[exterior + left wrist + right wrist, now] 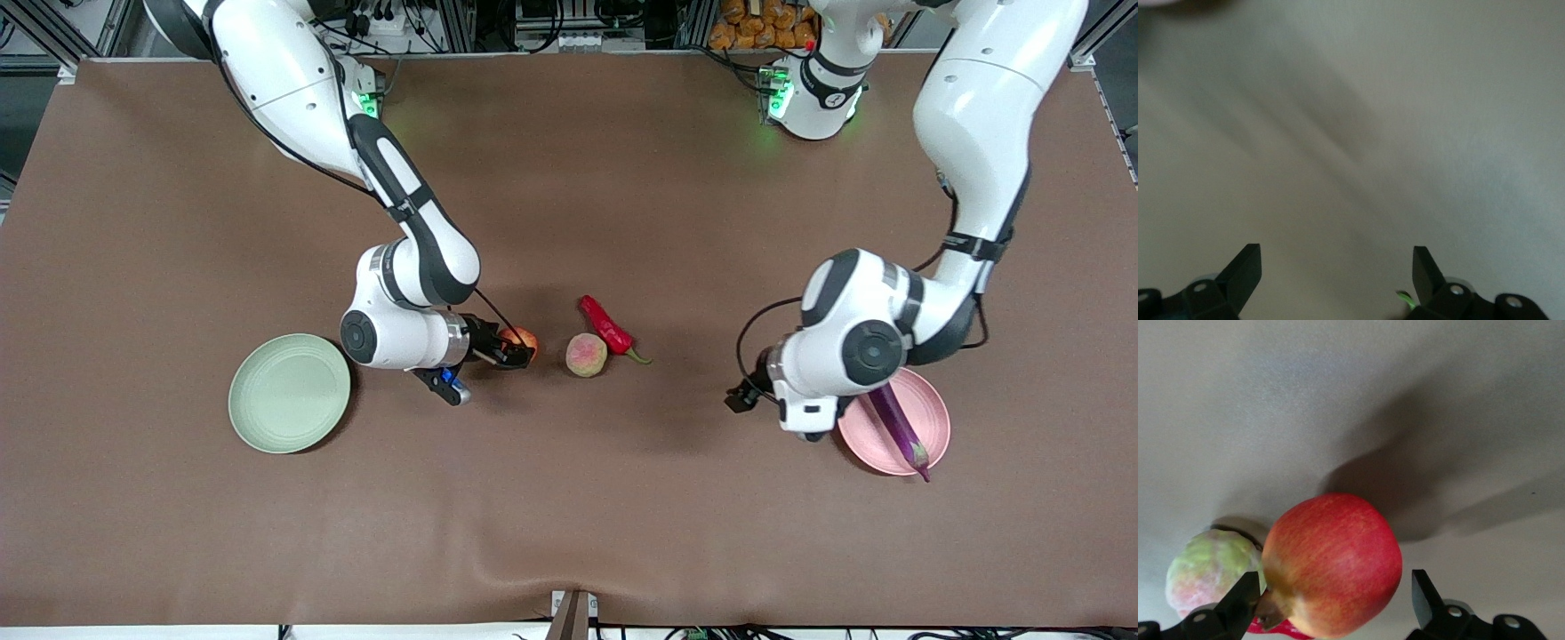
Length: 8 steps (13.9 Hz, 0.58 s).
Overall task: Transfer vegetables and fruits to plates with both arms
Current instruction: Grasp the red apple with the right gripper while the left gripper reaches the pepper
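- So the whole table (pixel 569 533) is covered in a plain brown mat, a bit wrinkled along the edge nearest the front camera. Along the top edge there's aluminium framing, cables, and something orange stacked (pixel 765 22) up near the left arm's base.
- Both bases glow green.
- Pale green plate (pixel 290 392) sits toward the right arm's end, nothing on it.
- Pale pink plate (pixel 933 418) is toward the left arm's end, and the purple eggplant (pixel 900 431) is lying on it, with its stem tip poking over the rim on the side nearest the front camera.
- Mid-table: the pomegranate (pixel 523 339), then the peach (pixel 587 355) near it toward the left arm's end, and the red chili pepper (pixel 606 325) just beside the peach, a touch farther from the front camera, its red body almost touching the peach.
- Right gripper (pixel 518 353) is down at the pomegranate, fingers spread wide on either side of it. In the right wrist view the fruit (pixel 1331 563) sits between the fingertips (pixel 1245 590) and isn't squeezed. The peach (pixel 1211 570) shows close beside it, a sliver of red chili under both.
- Left gripper (pixel 1337 267) is wide open too and holds nothing, with only bare mat under it. It's mostly hidden by its own wrist in the front view, hanging beside the pink plate's rim.
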### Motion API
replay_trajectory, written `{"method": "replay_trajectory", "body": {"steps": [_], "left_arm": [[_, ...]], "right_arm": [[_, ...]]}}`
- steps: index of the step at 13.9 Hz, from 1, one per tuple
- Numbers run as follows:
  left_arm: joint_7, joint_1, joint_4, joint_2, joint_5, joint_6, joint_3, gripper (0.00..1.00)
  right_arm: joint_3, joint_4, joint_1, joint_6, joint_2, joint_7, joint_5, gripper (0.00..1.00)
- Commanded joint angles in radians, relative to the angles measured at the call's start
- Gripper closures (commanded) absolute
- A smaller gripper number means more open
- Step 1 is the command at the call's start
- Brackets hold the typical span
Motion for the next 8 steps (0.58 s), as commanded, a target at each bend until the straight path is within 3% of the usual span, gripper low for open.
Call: {"method": "replay_trajectory", "body": {"steps": [1,3,4,5,6,8], "left_arm": [[-0.100,-0.039,-0.099,-0.019,-0.014,0.126,0.003,0.00],[-0.140,-0.084,-0.157,-0.017,-0.017,0.231,0.002,0.00],[-0.192,-0.112,-0.162,-0.002,-0.016,0.263,0.002,0.00],[-0.244,-0.143,-0.162,0.010,-0.008,0.295,0.003,0.00],[-0.278,-0.172,-0.164,0.018,-0.005,0.327,0.006,0.00],[-0.304,-0.197,-0.168,0.021,-0.003,0.337,0.008,0.00]], "right_arm": [[-0.006,-0.009,0.017,0.024,0.009,0.001,0.019,0.00],[-0.006,-0.022,0.017,0.073,0.013,-0.002,0.019,0.00],[-0.006,-0.042,0.018,0.124,0.013,-0.008,0.018,0.12],[-0.006,-0.046,0.027,0.144,0.013,-0.014,0.018,0.42],[-0.006,-0.046,0.041,0.145,0.012,-0.014,0.019,0.61],[-0.006,-0.043,0.037,0.139,-0.003,-0.008,0.019,0.65]]}}
